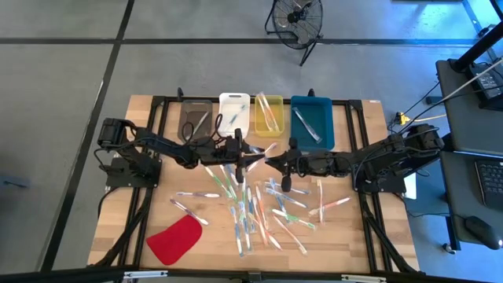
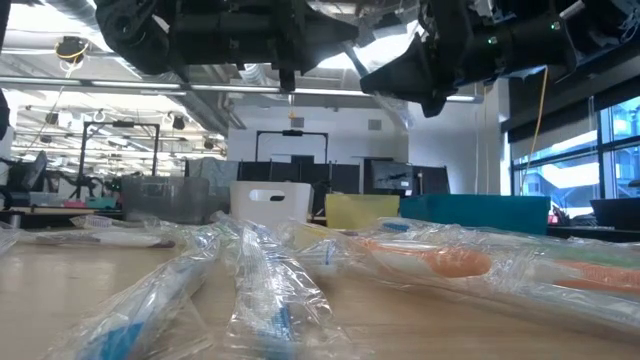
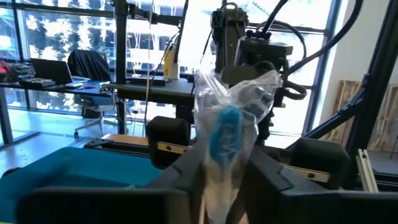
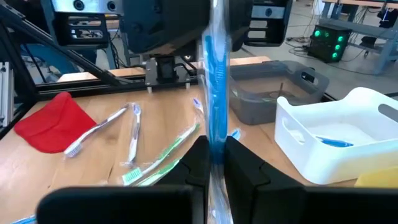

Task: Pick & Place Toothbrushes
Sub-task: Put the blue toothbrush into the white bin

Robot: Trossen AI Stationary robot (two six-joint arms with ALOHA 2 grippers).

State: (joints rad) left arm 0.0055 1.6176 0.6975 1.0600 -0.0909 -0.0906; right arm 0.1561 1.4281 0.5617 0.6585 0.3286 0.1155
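Observation:
Above the table's middle my left gripper point(image 1: 253, 159) and my right gripper point(image 1: 273, 162) meet tip to tip. My right gripper is shut and my left is still closing on one toothbrush point(image 3: 227, 134), blue and sealed in a clear wrapper, which the right wrist view shows as a blue stick point(image 4: 216, 74) rising out of my right gripper point(image 4: 214, 155). My left gripper point(image 3: 217, 171) faces the right arm. Several more wrapped toothbrushes point(image 1: 251, 208) lie flat and scattered on the wooden table point(image 1: 377, 228) below. My left gripper is closing on the wrapped toothbrush point(image 3: 214, 177) between its two fingers, coming level from the table's left. The blue head and loose wrapper stick out past the fingertips toward the right arm, clear of the table. My right gripper pinches the same toothbrush point(image 4: 216, 140) between its two fingers, coming about level from the table's right. The blue stick runs out from the fingertips toward the left gripper, lifted clear of the table.
Along the far edge stand a grey bin point(image 1: 196, 119), a white bin point(image 1: 234, 114), a yellow bin point(image 1: 269, 114) and a blue bin point(image 1: 313, 119), each with toothbrushes inside. A flat red piece point(image 1: 174, 240) lies near the front left corner.

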